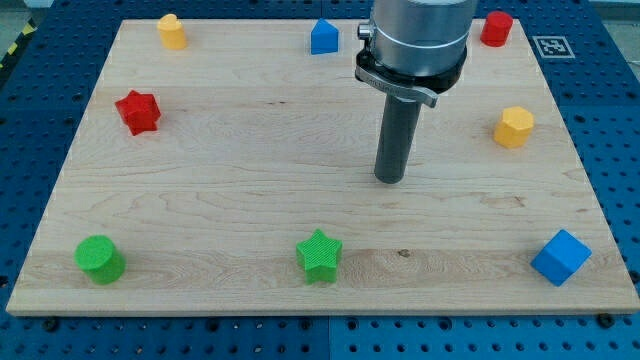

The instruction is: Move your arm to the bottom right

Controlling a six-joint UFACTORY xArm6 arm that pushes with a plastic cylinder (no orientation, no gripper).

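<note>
A wooden board (250, 140) fills most of the view, lying on a blue pegboard table (620, 150). My arm (415, 40) comes down from the view's top, right of centre, ending in a dark rod with no fingers to open or close. My tip (389, 181) rests on bare wood near the board's middle, well apart from every block.

The bottom-right corner holds a blue cube (560, 257), far from the tip toward the view's lower right. A green star (319, 256) sits at bottom centre, a green cylinder (99, 259) at bottom left. A red star (138, 111) lies at the left, a yellow hexagon (514, 127) at the right. Along the top edge stand a yellow block (172, 31), a blue block (324, 37) just left of the arm, and a red cylinder (496, 28).
</note>
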